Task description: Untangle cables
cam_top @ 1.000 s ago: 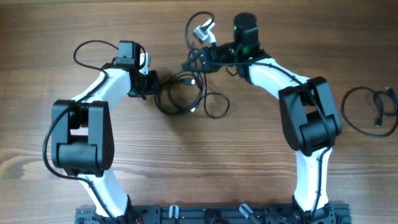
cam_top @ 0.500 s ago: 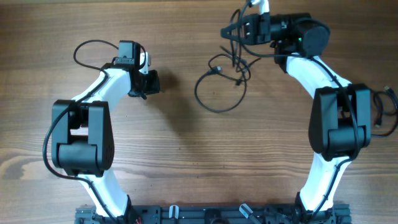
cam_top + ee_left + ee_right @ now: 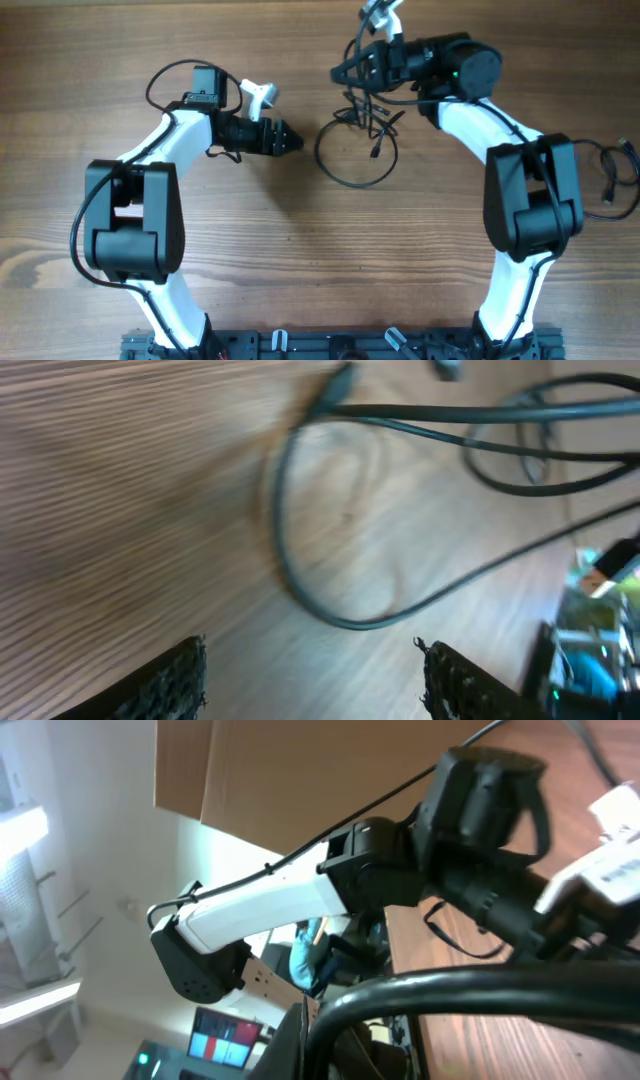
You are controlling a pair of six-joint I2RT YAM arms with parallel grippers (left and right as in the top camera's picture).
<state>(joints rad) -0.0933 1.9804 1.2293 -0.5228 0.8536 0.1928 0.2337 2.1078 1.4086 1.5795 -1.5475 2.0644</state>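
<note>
The cables [image 3: 356, 150] are thin black cords. One wide loop lies on the wooden table and tangled strands rise from it to my right gripper [image 3: 352, 70], which is shut on the bunch at the far middle. In the right wrist view a black cord [image 3: 480, 988] runs across close to the jaws [image 3: 345, 1030]. My left gripper [image 3: 288, 140] is open and empty, pointing right, just left of the loop. The left wrist view shows the loop [image 3: 330, 575] on the table ahead of its spread fingers [image 3: 315, 680]. The plugs are small and black, among the strands.
A separate coiled black cable [image 3: 605, 178] lies at the table's right edge, beside the right arm's elbow [image 3: 530, 190]. The left arm's base [image 3: 242, 343] stands at lower left. A black rail [image 3: 340, 345] runs along the near edge.
The right gripper pulled the cable bunch away from the left gripper, up and rightward, then moved slightly back left. The left gripper turned and reached right toward the loop.
</note>
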